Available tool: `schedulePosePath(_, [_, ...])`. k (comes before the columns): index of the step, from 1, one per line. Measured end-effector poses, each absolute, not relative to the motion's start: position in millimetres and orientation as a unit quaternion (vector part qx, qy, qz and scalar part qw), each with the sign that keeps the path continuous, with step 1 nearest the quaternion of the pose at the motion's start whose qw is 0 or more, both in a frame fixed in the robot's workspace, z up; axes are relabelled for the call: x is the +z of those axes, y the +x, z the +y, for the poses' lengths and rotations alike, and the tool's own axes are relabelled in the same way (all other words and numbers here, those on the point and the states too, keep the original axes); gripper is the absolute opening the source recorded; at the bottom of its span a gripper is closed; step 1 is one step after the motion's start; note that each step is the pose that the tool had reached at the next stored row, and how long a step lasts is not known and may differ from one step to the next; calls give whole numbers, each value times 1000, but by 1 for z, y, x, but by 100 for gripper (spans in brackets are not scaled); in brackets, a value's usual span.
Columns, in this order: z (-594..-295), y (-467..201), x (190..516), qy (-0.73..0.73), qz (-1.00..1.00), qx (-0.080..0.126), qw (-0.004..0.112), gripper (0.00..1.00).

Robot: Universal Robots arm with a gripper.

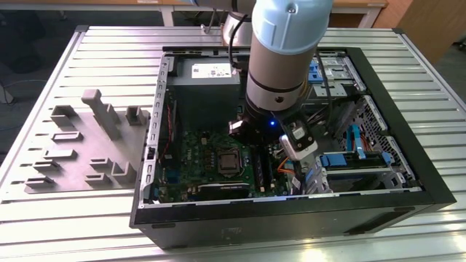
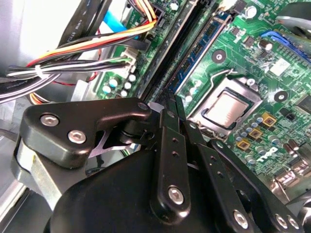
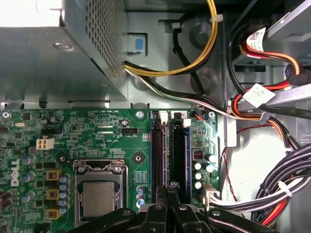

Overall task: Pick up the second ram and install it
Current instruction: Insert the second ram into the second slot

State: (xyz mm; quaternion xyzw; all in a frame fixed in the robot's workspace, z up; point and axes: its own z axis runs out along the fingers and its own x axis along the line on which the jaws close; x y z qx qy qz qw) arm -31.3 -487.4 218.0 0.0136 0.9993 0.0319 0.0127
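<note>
Over the mobo's [image 3: 73, 141] DIMM slots [image 3: 167, 155] I'm holding the claw [image 3: 169, 190], fingers pinched nearly together, tips pressing down on the second ram [image 3: 171, 160], which is sitting edge-on in its slot next to the CPU socket [image 3: 97, 191], prob seating it.

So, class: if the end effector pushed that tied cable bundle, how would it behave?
Probably floppy: the cable bundle curves loosely. Its tie likely moves the wires together. Plugged in, it should spring back.
</note>
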Motion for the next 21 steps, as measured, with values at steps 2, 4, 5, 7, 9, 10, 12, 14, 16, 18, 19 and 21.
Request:
schedulePosePath(2, [-487, -31, 217, 14, 999, 32, 13, 11])
schedulePosePath(4, [-487, -31, 216, 14, 999, 32, 13, 11])
schedulePosePath(5, [-487, -31, 215, 14, 999, 32, 13, 11])
schedulePosePath(7, [-487, -31, 215, 14, 999, 32, 13, 11])
schedulePosePath(9, [-487, -31, 214, 14, 999, 32, 13, 11])
schedulePosePath(10, [-487, -31, 214, 14, 999, 32, 13, 11])
schedulePosePath(12, [-487, -31, 213, 14, 999, 32, 13, 11])
schedulePosePath(14, [-487, -31, 213, 14, 999, 32, 13, 11])
schedulePosePath(16, [-487, -31, 213, 14, 999, 32, 13, 11])
schedulePosePath(18, [-487, -31, 213, 14, 999, 32, 13, 13])
schedulePosePath(19, [-487, -31, 213, 14, 999, 32, 13, 13])
schedulePosePath(21, [-487, -31, 213, 14, 999, 32, 13, 19])
